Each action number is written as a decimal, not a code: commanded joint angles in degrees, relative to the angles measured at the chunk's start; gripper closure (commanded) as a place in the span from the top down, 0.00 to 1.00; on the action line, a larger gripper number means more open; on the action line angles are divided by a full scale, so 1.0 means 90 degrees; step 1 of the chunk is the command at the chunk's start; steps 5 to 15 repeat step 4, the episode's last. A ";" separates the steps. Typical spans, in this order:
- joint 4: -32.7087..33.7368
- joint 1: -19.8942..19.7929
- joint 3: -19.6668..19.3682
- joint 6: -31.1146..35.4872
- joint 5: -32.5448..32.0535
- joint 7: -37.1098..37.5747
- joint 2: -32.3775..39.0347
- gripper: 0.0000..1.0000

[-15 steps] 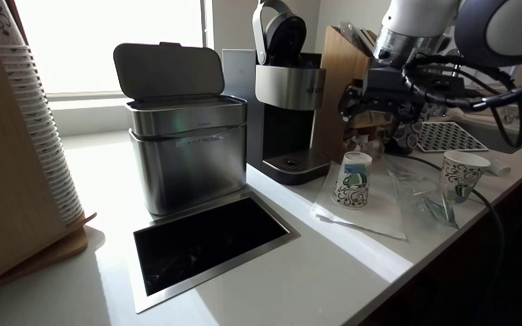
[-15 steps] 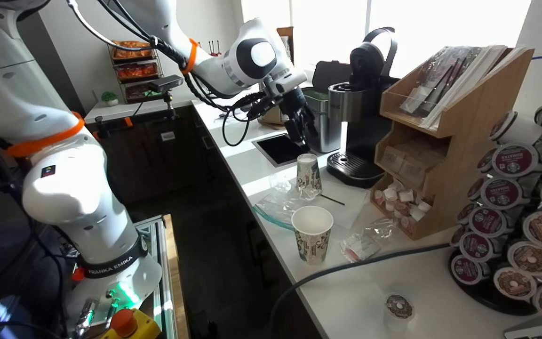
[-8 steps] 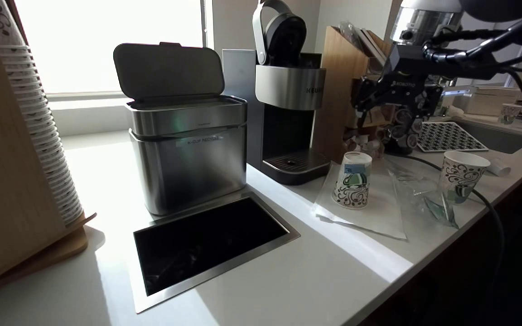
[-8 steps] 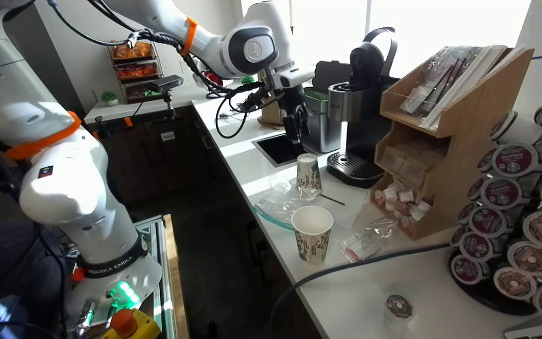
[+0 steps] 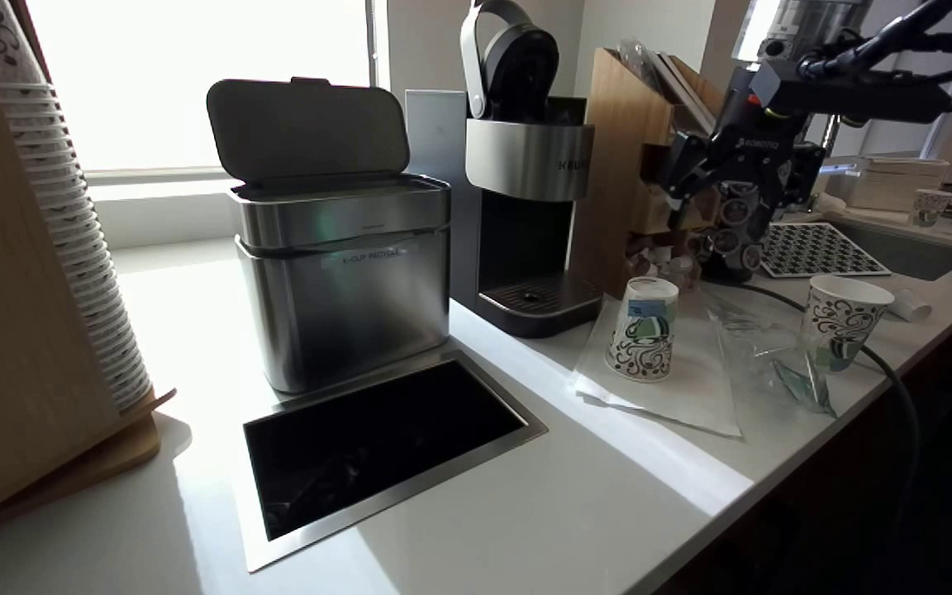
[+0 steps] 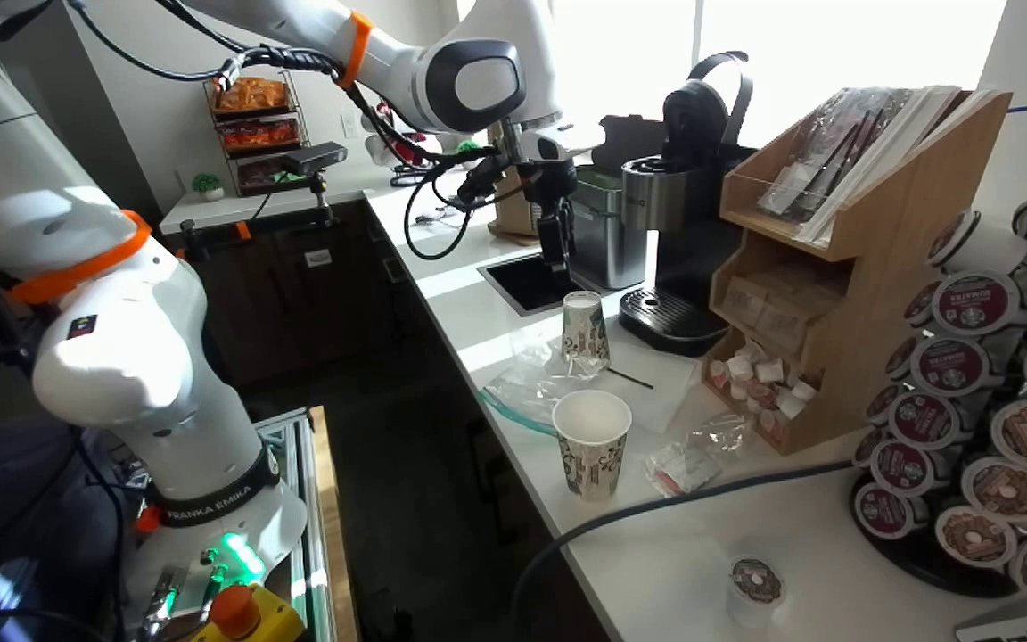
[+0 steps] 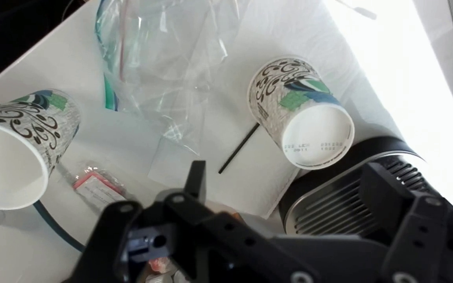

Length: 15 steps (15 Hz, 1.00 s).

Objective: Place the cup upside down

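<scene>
Two near-identical white-and-green paper cups stand on the counter. One cup (image 5: 641, 351) is upside down on a white sheet; it also shows in an exterior view (image 6: 584, 334) and in the wrist view (image 7: 285, 94), its base facing the camera. The second cup (image 5: 838, 326) stands upright, mouth up, near the counter edge; it also shows in an exterior view (image 6: 592, 459) and at the left of the wrist view (image 7: 43, 125). My gripper (image 7: 289, 181) is open and empty, pointing down. It hangs above and beyond the upside-down cup in an exterior view (image 5: 728, 211), touching neither cup.
A coffee machine (image 5: 530, 161) stands close to the upside-down cup; its drip tray (image 7: 328, 204) lies below my fingers. A plastic bag (image 6: 527, 392) lies between the cups. A wooden organizer (image 6: 906, 294), a pod rack (image 6: 968, 401), a steel bin (image 5: 352, 306) and a cable (image 6: 683, 504) are around.
My gripper has shifted to the right in one exterior view and slightly left in the other, and it has swung to point more straight down. Both cups have stayed in place.
</scene>
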 commanded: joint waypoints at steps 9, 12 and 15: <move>0.0009 -0.0212 0.0151 -0.0013 0.0142 -0.0397 -0.0026 1.00; 0.0009 -0.0212 0.0151 -0.0013 0.0142 -0.0397 -0.0026 1.00; 0.0009 -0.0212 0.0151 -0.0013 0.0142 -0.0397 -0.0026 1.00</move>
